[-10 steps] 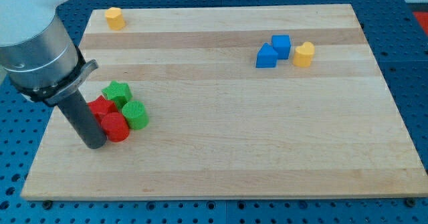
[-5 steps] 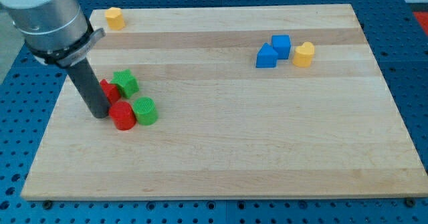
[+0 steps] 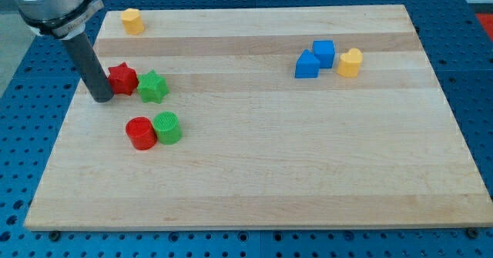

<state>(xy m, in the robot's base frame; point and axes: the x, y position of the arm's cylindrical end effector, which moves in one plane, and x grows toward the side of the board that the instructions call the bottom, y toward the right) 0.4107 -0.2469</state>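
Note:
My tip (image 3: 102, 98) rests on the board at the view's left, touching the left side of a red star block (image 3: 122, 78). Pressed against that star's right side is a green star block (image 3: 153, 86). Lower down, apart from the tip, a red cylinder (image 3: 140, 132) and a green cylinder (image 3: 167, 128) stand side by side, touching each other.
A yellow block (image 3: 132, 20) sits at the top left corner of the wooden board (image 3: 254, 158). Near the top right, a blue triangular block (image 3: 306, 65), a blue cube (image 3: 324, 53) and a yellow block (image 3: 350, 61) cluster together.
My tip moved toward the view's top. The red and green stars went up and right with it, away from the two cylinders, which shifted a little right.

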